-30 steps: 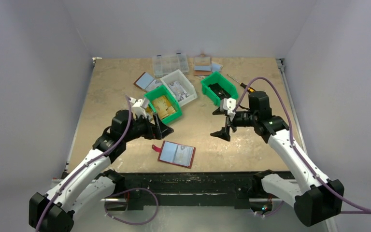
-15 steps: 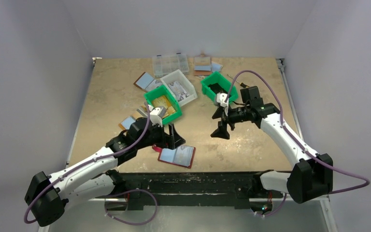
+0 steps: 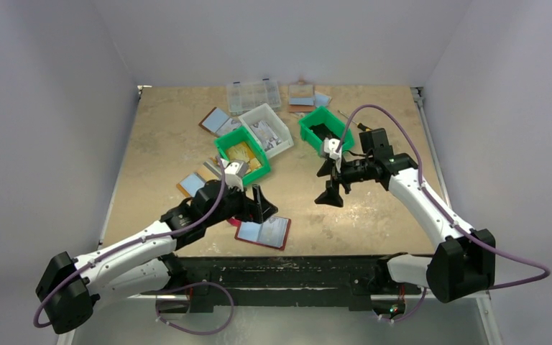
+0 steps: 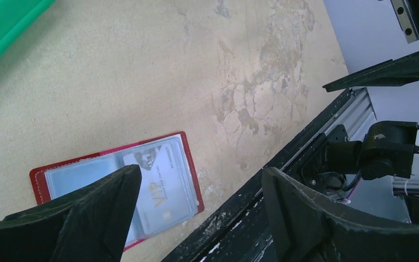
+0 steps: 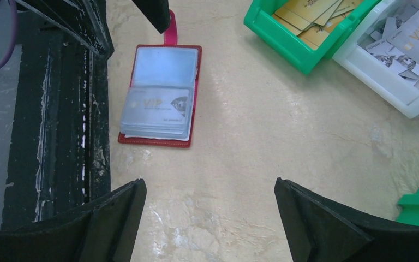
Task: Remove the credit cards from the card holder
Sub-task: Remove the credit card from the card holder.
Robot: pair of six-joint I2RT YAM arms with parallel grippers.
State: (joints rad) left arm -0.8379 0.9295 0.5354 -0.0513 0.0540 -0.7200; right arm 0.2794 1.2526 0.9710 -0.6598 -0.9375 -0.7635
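Observation:
The red-rimmed card holder (image 3: 263,231) lies open near the table's front edge, red tab to its left. It also shows in the left wrist view (image 4: 158,180) and the right wrist view (image 5: 161,95). A pale grey credit card (image 5: 157,106) marked VIP sits in a clear sleeve on its right panel; it shows too in the left wrist view (image 4: 161,188). My left gripper (image 3: 262,203) is open and empty, hovering just above the holder's left end. My right gripper (image 3: 330,185) is open and empty, off to the right over bare table.
A green bin (image 3: 243,154) holds yellowish-tan cards. A white bin (image 3: 267,128) holds grey cards. A second green bin (image 3: 325,128) stands behind the right gripper. A clear organiser box (image 3: 254,93), tan-rimmed bifolds (image 3: 215,119) and a screwdriver (image 3: 352,121) lie farther back.
My left arm has swung right and forward from beside the green bin to over the card holder's left end. My right gripper has moved slightly back. Both stay open.

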